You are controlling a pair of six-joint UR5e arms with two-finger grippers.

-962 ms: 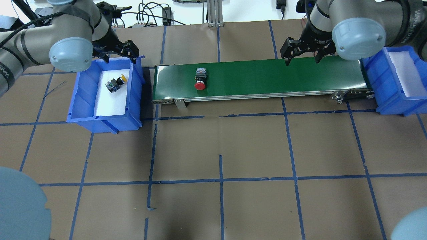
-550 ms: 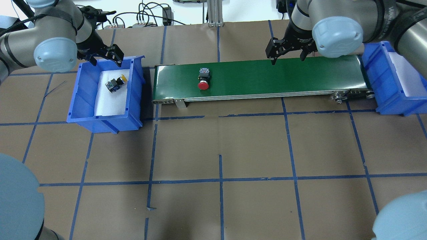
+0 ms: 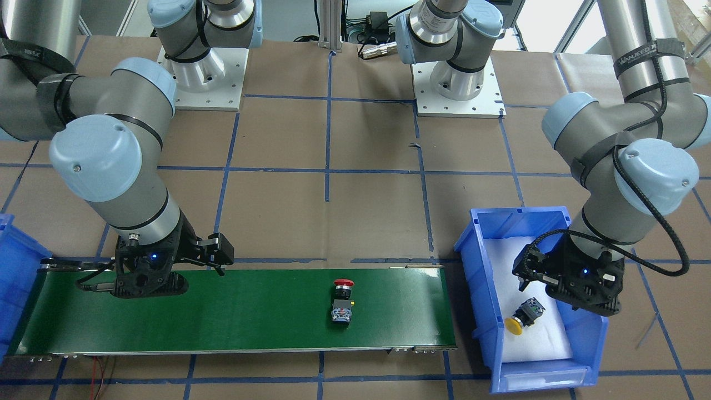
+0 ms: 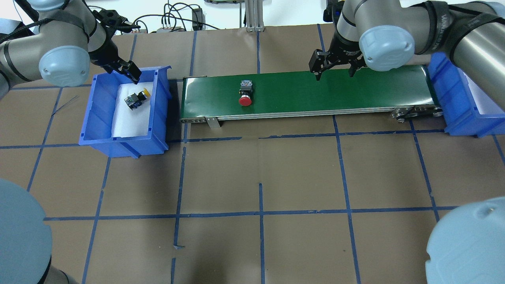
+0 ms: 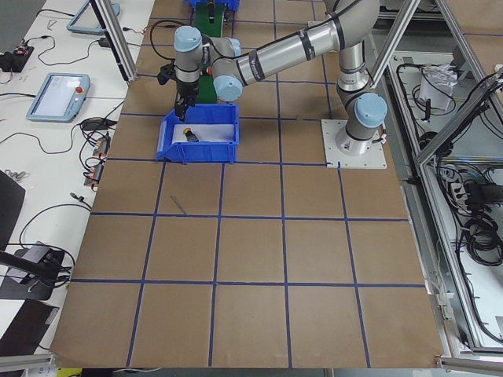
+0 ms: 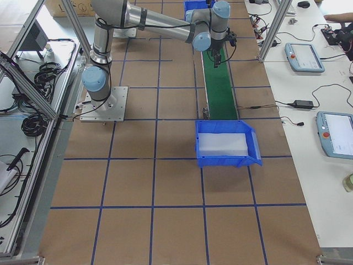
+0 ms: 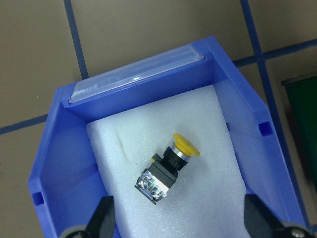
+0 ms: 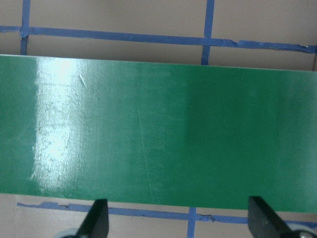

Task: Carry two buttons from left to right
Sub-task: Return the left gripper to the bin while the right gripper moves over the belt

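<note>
A yellow button [image 4: 136, 99] [image 3: 522, 318] [image 7: 168, 166] lies on its side on white foam in the left blue bin [image 4: 98, 118] [image 3: 477, 266] [image 7: 64, 163]. My left gripper [image 4: 125, 70] [image 3: 564, 286] [image 7: 179, 220] hangs open over the bin's far end, above that button and apart from it. The red button [image 4: 245, 94] [image 3: 342, 300] lies on the green conveyor [image 4: 335, 90] [image 3: 222, 316] [image 8: 173, 129], left of its middle. Open and holding nothing, my right gripper [image 4: 333, 73] [image 3: 153, 278] [image 8: 179, 220] hovers over the belt's far edge, well to the right of the red button.
At the conveyor's right end stands a second blue bin [image 4: 457, 102] [image 6: 226, 144] lined with white foam and holding nothing. Brown paper with a blue tape grid covers the table. Cables and an aluminium post sit beyond the table's far edge.
The red button has travelled a little to the right along the belt. My left gripper has shifted left over the bin, and my right gripper has moved left along the belt.
</note>
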